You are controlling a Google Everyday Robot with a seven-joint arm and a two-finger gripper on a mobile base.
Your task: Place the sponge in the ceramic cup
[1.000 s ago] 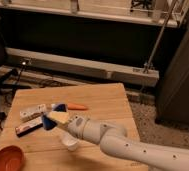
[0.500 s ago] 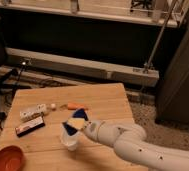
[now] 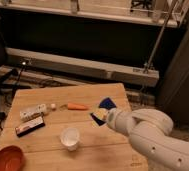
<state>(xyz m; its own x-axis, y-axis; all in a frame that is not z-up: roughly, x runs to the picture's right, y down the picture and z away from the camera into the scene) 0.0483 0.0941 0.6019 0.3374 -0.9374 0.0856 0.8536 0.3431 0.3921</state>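
The claw [image 3: 103,114] is sitting right of centre in the frame, at the tip of the arm [image 3: 153,137] that is reaching in from the lower right. It is clamping together on the sponge [image 3: 104,106]. The sponge is being carried over the right part of the table [image 3: 95,150]. Its blue face is pointing up and back, and a yellowish side is turning toward the wrist. Most of the claw is hiding behind the sponge and the wrist.

As for progress, the sponge is in the claw's grip and off the table, so the pick-up part is looking done. What is remaining, judging by how things are lying, is bringing the sponge over the cup [image 3: 69,138] and letting it go into the mouth. The cup is standing upright on the lower middle of the table, down and to the left of the sponge and clearly apart from it.

The cup is showing only its white inside, with no sponge in it. The bowl [image 3: 8,159] is sitting at the lower left corner and is showing just its orange-red inside. A carrot [image 3: 77,106], a white bottle [image 3: 33,111] and a black-and-red box [image 3: 29,126] are lying on the left half of the table.
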